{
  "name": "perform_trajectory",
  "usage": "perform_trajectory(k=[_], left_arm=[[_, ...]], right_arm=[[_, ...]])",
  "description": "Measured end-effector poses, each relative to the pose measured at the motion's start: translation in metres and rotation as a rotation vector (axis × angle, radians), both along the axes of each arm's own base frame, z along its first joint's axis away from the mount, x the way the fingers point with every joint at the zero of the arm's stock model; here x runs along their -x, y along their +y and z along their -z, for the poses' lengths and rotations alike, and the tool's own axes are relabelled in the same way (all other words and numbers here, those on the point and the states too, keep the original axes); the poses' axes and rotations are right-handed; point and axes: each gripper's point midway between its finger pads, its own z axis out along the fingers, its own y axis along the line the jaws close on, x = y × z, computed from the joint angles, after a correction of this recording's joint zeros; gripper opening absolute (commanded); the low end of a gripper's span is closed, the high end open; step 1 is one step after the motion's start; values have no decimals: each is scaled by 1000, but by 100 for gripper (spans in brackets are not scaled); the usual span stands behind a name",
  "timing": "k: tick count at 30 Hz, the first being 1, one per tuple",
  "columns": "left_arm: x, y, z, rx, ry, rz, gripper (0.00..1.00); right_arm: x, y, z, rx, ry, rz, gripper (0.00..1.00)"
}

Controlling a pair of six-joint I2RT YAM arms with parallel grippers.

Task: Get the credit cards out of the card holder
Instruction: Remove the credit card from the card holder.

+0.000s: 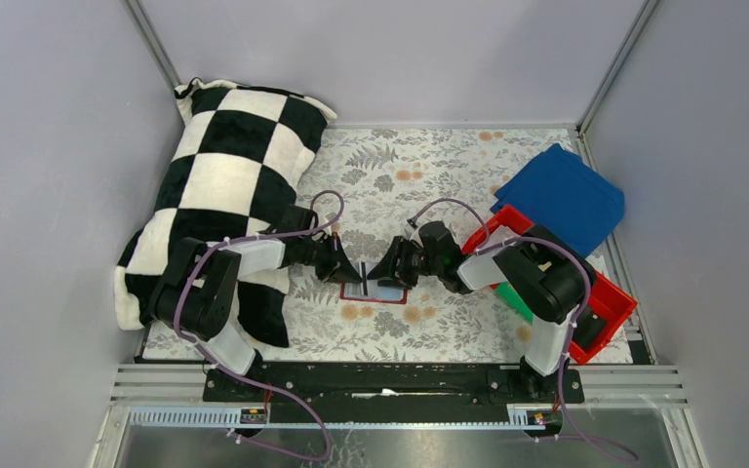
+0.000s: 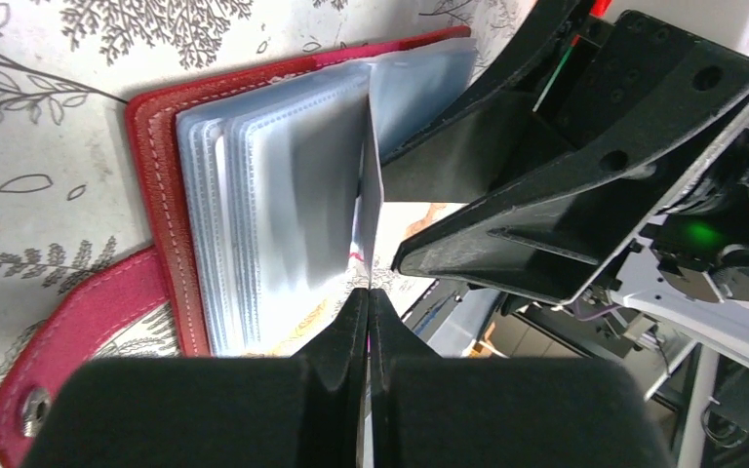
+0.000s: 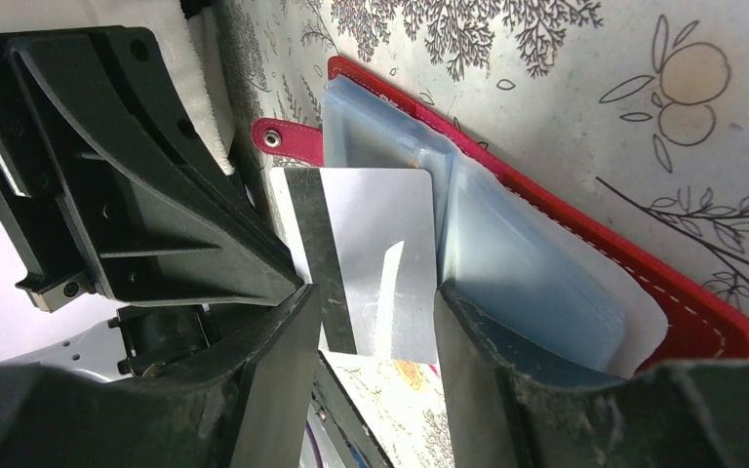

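Dark-red card holder (image 2: 156, 195) lying open on the floral cloth (image 2: 39, 117), snap tab (image 2: 68, 341) out flat, clear sleeves (image 2: 283, 214) fanned; grey credit card (image 3: 380, 253) with dark stripe standing on edge against them

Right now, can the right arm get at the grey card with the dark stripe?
Probably yes. The card sits between the open fingers of the right gripper, with nothing in between. The left gripper is shut on its striped edge, though, crowding that side.
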Motion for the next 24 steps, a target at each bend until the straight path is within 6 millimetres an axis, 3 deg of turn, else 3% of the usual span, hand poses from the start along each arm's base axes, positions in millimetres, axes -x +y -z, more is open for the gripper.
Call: perform_trajectory(k=[13, 18, 24], left_arm=[[-7, 2, -6, 60, 19, -46, 0], [-7, 2, -7, 65, 21, -45, 0], [-6, 5, -6, 66, 25, -50, 0]], right_arm=[[1, 1, -1, -26, 6, 9, 56], [1, 1, -2, -30, 6, 11, 34], [8, -2, 1, -58, 38, 27, 25]])
